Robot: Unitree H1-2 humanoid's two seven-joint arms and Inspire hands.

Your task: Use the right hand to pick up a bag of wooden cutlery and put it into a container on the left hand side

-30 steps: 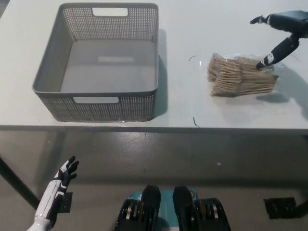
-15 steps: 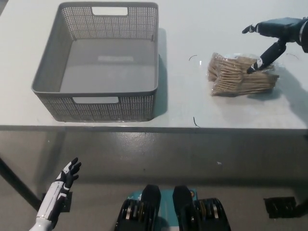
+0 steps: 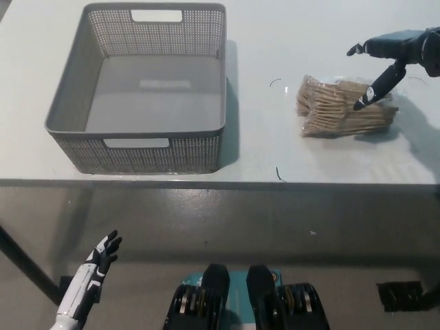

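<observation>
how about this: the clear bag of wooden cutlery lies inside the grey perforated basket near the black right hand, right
No: the head view shows the clear bag of wooden cutlery on the white table beside the grey perforated basket, near the black right hand.

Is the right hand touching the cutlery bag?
Cannot tell. In the head view fingers of the right hand overlap the cutlery bag, but from above any gap is hidden.

Right hand (image 3: 393,56) shifted left over bag (image 3: 340,110); lower fingertip advanced further across bag top, now nearer its centre. Left hand (image 3: 94,273) dropped lower, drifted slightly right
</observation>
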